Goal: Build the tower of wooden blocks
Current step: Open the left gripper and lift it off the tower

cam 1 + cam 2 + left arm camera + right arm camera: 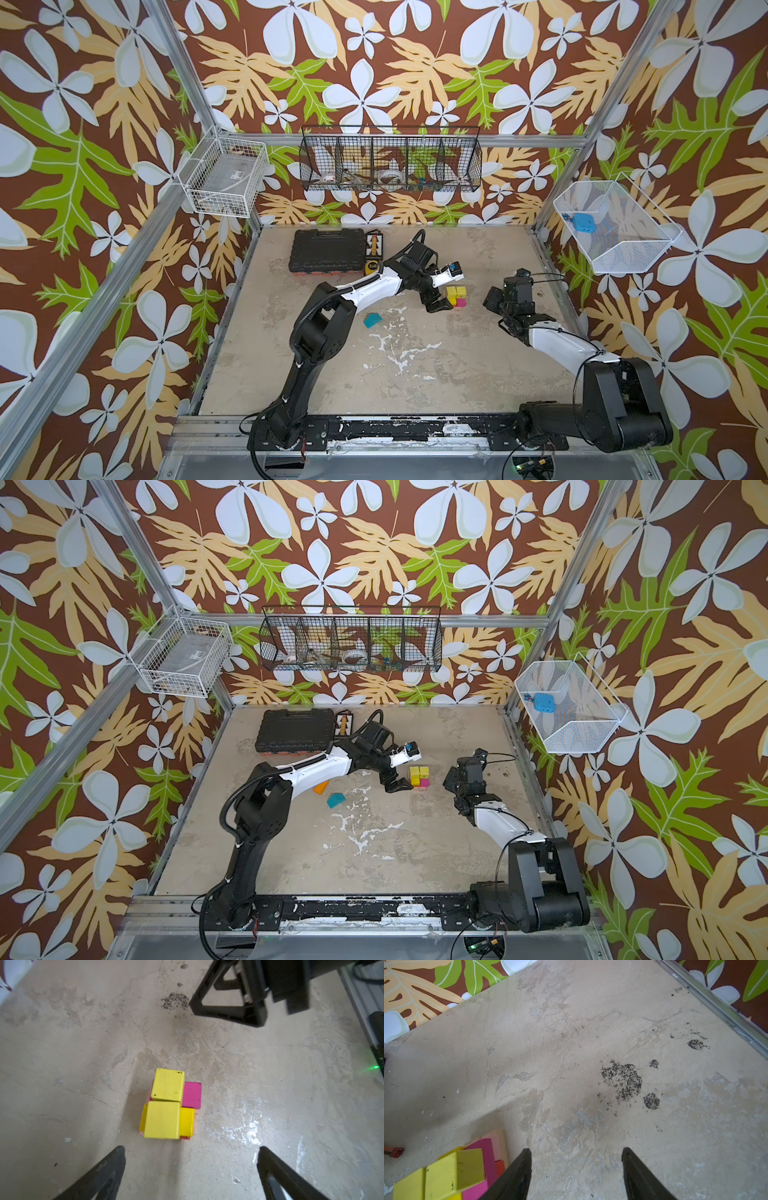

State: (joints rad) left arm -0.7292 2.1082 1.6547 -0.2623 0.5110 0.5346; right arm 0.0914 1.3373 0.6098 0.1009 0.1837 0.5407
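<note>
Left gripper (191, 1150) jaws wide apart, empty, just left of tower (168, 1105). Right gripper (576, 1151) apart, empty.

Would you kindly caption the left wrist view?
Open left end effector facing the block tower, two yellow cubes on top.

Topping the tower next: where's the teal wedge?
In both top views the teal wedge lies on the table, left of the tower, beside the left arm.

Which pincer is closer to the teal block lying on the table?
Left. The left pincer hangs between the teal block and the tower; the right pincer is beyond the tower.
</note>
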